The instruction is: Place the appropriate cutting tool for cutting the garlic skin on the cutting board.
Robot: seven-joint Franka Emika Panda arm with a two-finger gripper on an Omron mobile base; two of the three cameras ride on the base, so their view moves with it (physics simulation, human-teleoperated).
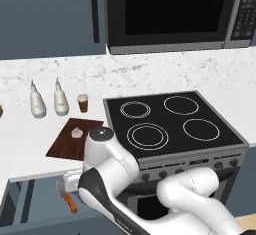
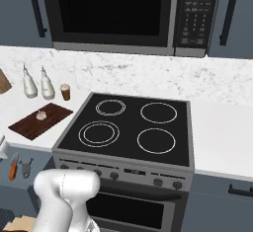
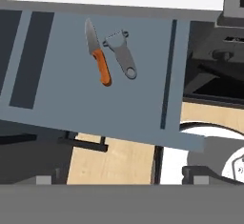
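Observation:
The cutting tool, a small knife point(image 3: 96, 55) with a grey blade and orange handle, lies in an open grey drawer point(image 3: 62, 99) beside a dark Y-shaped peeler point(image 3: 123, 55). The knife point(image 1: 68, 199) also shows low left of the arm, and the knife point(image 2: 13, 167) sits left of the peeler point(image 2: 26, 167). My gripper point(image 3: 120, 179) hangs above the drawer, open, fingertips far apart, nothing between them, well short of the knife. The garlic point(image 1: 77, 133) rests on the reddish-brown cutting board point(image 1: 62, 146) on the counter left of the stove. Garlic point(image 2: 41, 115) and cutting board point(image 2: 27, 126) show there too.
Two white bottles point(image 1: 37, 103) point(image 1: 60, 101) and a brown cup point(image 1: 83, 103) stand behind the board. The black stove point(image 1: 167, 121) lies to the right with a microwave point(image 1: 170, 11) above. The drawer juts out below the counter edge, over wood floor point(image 3: 109, 163).

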